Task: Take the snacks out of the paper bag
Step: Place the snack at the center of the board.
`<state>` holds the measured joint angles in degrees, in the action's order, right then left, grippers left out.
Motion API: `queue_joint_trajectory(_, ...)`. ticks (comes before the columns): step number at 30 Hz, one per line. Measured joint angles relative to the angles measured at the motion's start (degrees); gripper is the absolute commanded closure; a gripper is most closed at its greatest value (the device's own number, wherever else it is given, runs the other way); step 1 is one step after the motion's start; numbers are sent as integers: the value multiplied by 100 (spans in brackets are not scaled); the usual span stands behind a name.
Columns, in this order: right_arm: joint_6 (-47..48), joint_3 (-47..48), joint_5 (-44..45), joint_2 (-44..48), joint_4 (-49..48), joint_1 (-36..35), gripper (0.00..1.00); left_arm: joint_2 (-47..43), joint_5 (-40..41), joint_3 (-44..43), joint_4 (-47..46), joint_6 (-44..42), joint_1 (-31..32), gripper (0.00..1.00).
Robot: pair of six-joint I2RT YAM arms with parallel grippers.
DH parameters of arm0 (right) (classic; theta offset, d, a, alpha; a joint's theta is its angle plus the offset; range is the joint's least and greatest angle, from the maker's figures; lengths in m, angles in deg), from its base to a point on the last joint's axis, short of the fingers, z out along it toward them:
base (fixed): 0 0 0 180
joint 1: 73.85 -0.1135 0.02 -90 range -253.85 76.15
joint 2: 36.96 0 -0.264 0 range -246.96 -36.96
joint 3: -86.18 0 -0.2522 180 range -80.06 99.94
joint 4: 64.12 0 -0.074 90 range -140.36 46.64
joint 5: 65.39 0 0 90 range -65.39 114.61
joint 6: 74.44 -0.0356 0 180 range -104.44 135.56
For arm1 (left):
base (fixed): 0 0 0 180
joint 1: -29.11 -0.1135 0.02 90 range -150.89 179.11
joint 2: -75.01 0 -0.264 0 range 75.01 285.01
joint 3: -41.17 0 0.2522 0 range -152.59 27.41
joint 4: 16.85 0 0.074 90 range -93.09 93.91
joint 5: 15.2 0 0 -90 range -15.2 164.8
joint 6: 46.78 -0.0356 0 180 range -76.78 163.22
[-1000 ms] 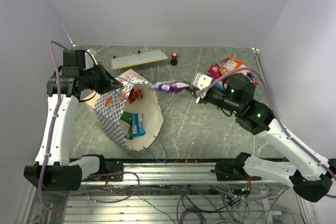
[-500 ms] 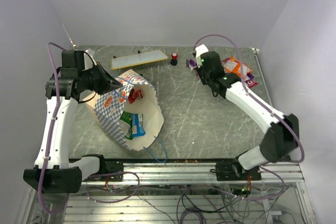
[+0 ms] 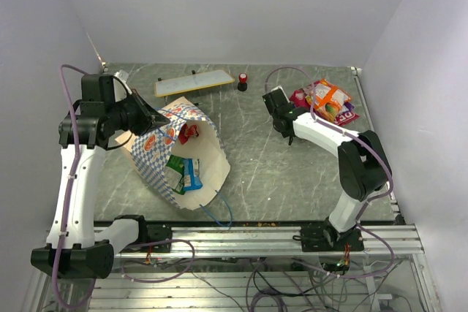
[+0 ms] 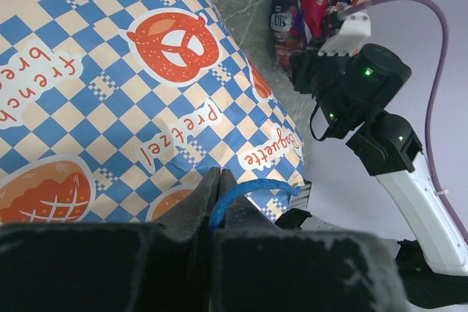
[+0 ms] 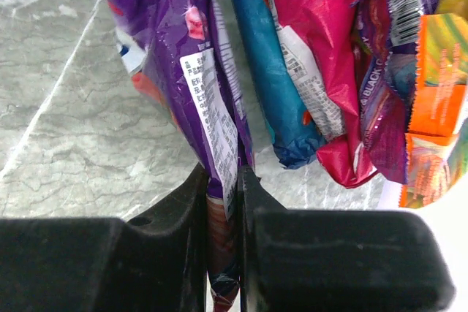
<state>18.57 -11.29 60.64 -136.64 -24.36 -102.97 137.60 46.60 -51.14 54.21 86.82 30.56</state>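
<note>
1. Left gripper (image 4: 217, 180) is pinched on the blue cord handle (image 4: 252, 189) of the paper bag (image 4: 146, 93), jaws together with only the cord between them
2. Paper bag lies on its side at the left of the table (image 3: 285, 173), checkered side with the pretzel logos up, mouth gaping toward the near right, cream lining showing; the left gripper has it at the far upper rim
3. Second cord handle (image 3: 219, 213) trails off the bag's near edge onto the table
4. In the bag: green packet (image 3: 175, 169) and blue packet (image 3: 191, 174) touching side by side on the lining, small red wrapper (image 3: 189, 133) further in, near the held rim
5. Right gripper (image 5: 219, 180) is clamped on the purple packet (image 5: 197, 71), gripping it at one end, barcode label between the fingers; can't tell if the packet touches the table
6. Just beside the purple packet lies a pile of snacks already out: long blue packet (image 5: 267, 71), magenta packet (image 5: 325, 49) and orange packet (image 5: 439, 78), overlapping each other
7. From above, that pile sits at the far right of the table, well apart from the bag
8. White yellow-edged board (image 3: 194, 82) and red-and-black knob (image 3: 242, 80) sit along the far edge, knob just right of the board, both apart from the bag
</note>
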Motion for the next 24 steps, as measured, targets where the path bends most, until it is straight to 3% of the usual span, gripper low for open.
queue_joint_trajectory(6,-92,-81,57,-186,-114,20,97,-133,15,2,66,26,0,93)
queue_joint_trajectory(10,-258,-98,-332,-195,-61,22,55,-205,17,52,107,46,0,93)
queue_joint_trajectory(14,-466,-160,-1364,-195,39,28,30,-210,17,61,125,63,0,93)
queue_joint_trajectory(18,-579,-179,-2350,-144,205,28,21,-164,17,61,142,52,0,93)
queue_joint_trajectory(24,-474,-138,-2750,717,219,22,20,-59,11,63,166,4,0,93)
